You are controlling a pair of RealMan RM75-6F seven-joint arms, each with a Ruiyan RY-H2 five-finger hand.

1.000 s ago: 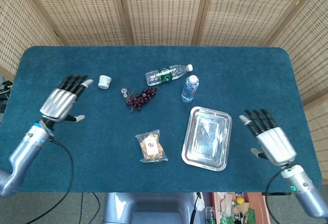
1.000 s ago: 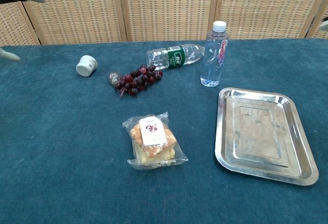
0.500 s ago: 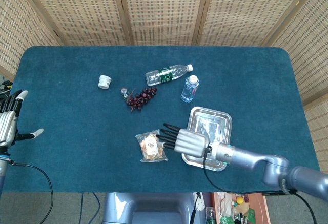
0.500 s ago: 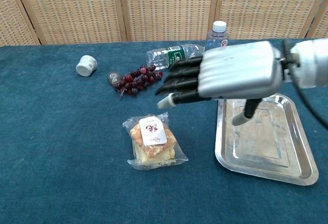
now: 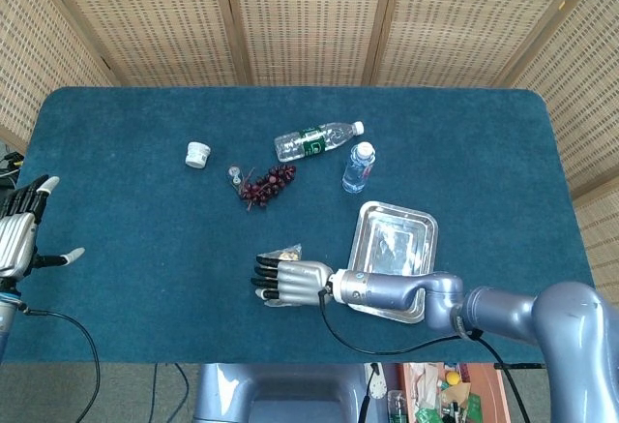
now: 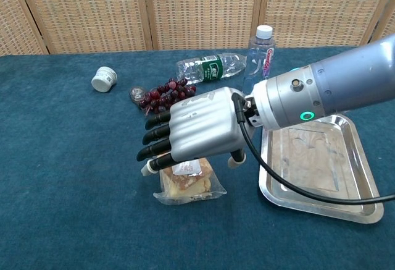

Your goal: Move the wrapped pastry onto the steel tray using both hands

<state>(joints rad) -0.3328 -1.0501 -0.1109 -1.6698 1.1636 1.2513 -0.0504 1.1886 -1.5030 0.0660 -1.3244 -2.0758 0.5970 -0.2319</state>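
Note:
The wrapped pastry (image 6: 188, 185), in clear film with a white label, lies on the blue table just left of the steel tray (image 6: 315, 159). My right hand (image 6: 197, 131) is spread palm down directly over it, fingers pointing left, hiding its upper half; I cannot tell whether it touches the wrapper. From the head view only a corner of the pastry (image 5: 286, 250) shows past the right hand (image 5: 290, 281), and the tray (image 5: 392, 239) is bare. My left hand (image 5: 21, 234) stands open at the table's far left edge, far from the pastry.
Behind the pastry lie a bunch of dark grapes (image 6: 165, 96), a lying water bottle (image 6: 210, 67) and an upright bottle (image 6: 258, 66). A small white jar (image 6: 103, 78) sits at the back left. My right forearm (image 6: 321, 94) crosses above the tray.
My right hand has moved left and down, from beside the tray's edge to right over the pastry. The left hand has hardly shifted.

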